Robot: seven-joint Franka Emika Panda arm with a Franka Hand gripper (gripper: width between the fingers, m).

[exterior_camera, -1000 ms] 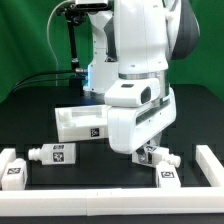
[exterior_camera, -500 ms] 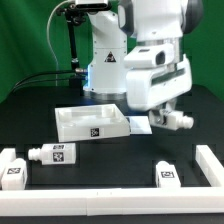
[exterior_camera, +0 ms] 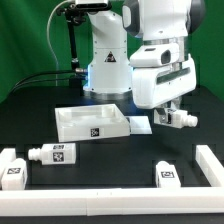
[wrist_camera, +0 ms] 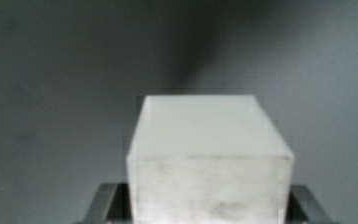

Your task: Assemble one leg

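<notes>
My gripper [exterior_camera: 168, 108] is shut on a white leg [exterior_camera: 174, 118] and holds it well above the black table, to the exterior view's right of the large white panel [exterior_camera: 92, 123]. The leg's tag faces the camera. In the wrist view the leg [wrist_camera: 211, 150] fills the middle as a white block between my dark fingers [wrist_camera: 105, 204]. Another leg [exterior_camera: 52, 154] lies on its side at the front left. A third leg [exterior_camera: 167, 175] lies at the front right, and a fourth [exterior_camera: 12, 166] at the far left edge.
A white rail [exterior_camera: 110, 199] runs along the table's front and up the right side [exterior_camera: 210, 165]. The robot's base [exterior_camera: 105, 70] stands behind the panel. A small flat white piece [exterior_camera: 138, 123] lies beside the panel's right edge.
One second ago my gripper was low at the front right over the leg. It has risen with the leg in it, and in the last half second it kept moving.
</notes>
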